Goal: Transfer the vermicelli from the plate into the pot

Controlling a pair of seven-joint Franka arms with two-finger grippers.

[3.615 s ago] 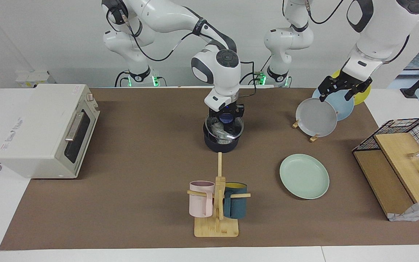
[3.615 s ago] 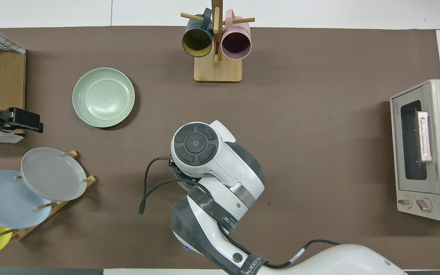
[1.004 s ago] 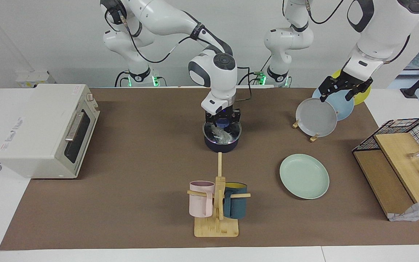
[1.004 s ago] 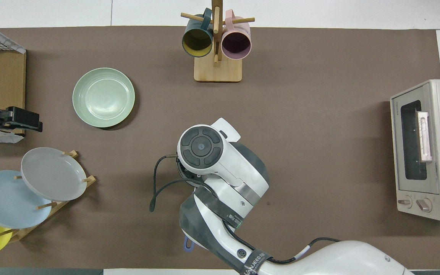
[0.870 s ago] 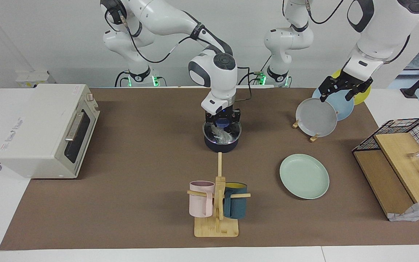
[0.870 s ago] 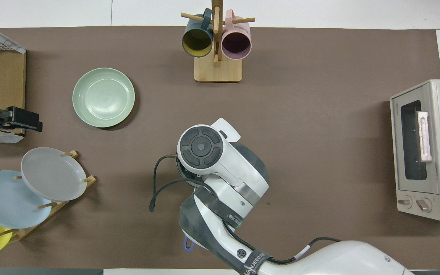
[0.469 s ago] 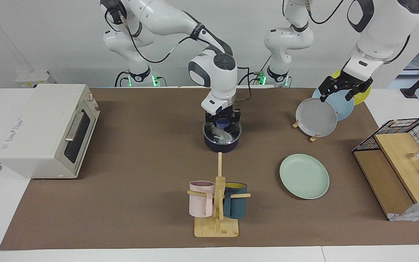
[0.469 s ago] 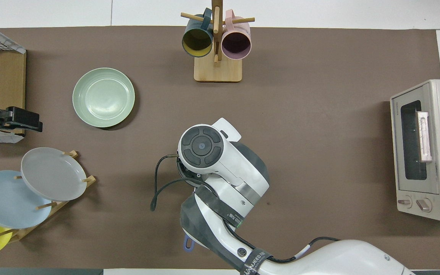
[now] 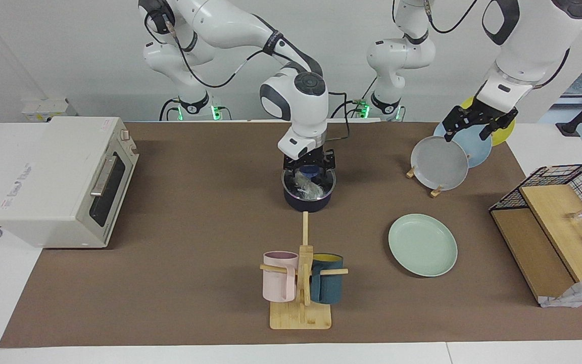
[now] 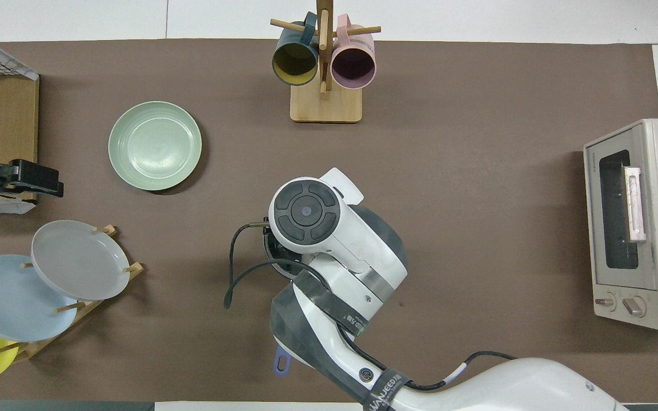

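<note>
The dark navy pot (image 9: 307, 202) stands mid-table, nearer to the robots than the mug rack. A whitish bundle of vermicelli (image 9: 307, 186) lies inside it. My right gripper (image 9: 309, 171) hangs just above the pot's mouth, open, with nothing between its fingers. In the overhead view the right arm covers the pot, except a bit of rim (image 10: 269, 251) and the blue handle's end (image 10: 281, 363). The mint-green plate (image 9: 423, 244) is bare, toward the left arm's end; it also shows in the overhead view (image 10: 155, 145). My left gripper (image 9: 475, 126) waits open, raised by the plate rack.
A wooden mug rack (image 9: 301, 283) holds a pink mug and a teal mug. A plate rack holds a grey plate (image 9: 438, 163), a light blue one and a yellow one. A toaster oven (image 9: 63, 179) stands at the right arm's end. A wire basket with wooden boards (image 9: 559, 222) is at the left arm's end.
My right gripper has opened wider just above the pot's mouth, leaving the vermicelli inside. The left arm has not moved.
</note>
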